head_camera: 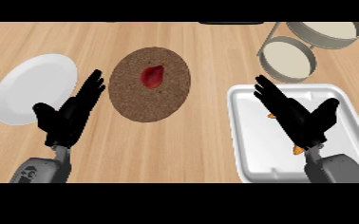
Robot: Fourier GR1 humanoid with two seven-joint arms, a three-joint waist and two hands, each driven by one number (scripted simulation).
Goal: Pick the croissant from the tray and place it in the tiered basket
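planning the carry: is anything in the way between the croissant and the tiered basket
Nothing visible. The right hand is over the croissant in the tray; the tiered basket sits just past its far edge.

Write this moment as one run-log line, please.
right hand: open, over croissant in tray | left hand: open, idle | tiered basket: croissant not yet placed

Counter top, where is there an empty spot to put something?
Bare wood lies between the brown mat and the white tray, and beyond the white plate at far left. Crowded: the right side, with the right hand over the tray beside the tiered basket.
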